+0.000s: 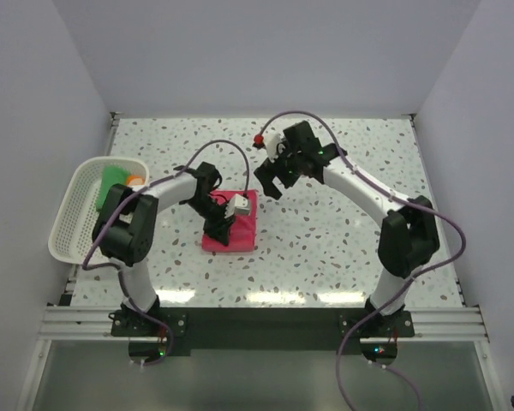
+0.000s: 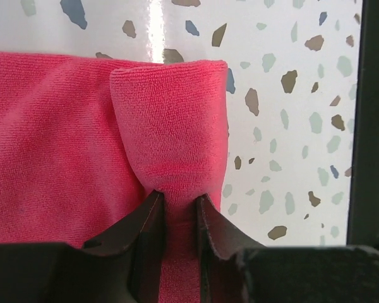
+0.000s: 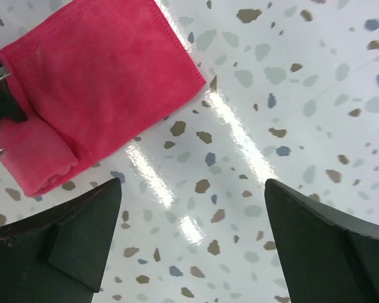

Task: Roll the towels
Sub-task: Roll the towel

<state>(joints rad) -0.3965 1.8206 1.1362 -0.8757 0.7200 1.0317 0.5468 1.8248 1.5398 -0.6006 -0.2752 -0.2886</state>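
1. Three towels show in the top view: one pink-red towel [image 1: 240, 229], one green towel [image 1: 113, 178] and one peach-orange towel [image 1: 135, 180], of which only a small patch is visible.
2. There is one white mesh basket [image 1: 68, 210], standing at the left edge of the counter [image 1: 343, 223]. The green towel and the peach-orange towel lie inside it, the orange one just right of the green.
3. The pink-red towel [image 2: 50, 139] lies on the counter between the two arms, well apart from the basket. Part of it is flat, and one edge is turned over into a short soft roll [image 2: 170, 120].
4. There are two arms. The left arm [image 1: 167, 190] reaches down onto the pink-red towel. The left jaws are nearly closed, pinching the roll near its middle between both fingers [image 2: 145, 233].
5. The right arm [image 1: 360, 184] is raised over the counter beyond the towel's far right corner. The right jaws stand wide open and hold nothing; in the right wrist view, speckled counter [image 3: 271, 95] shows between them, and the pink-red towel [image 3: 107, 69] lies off to one side.
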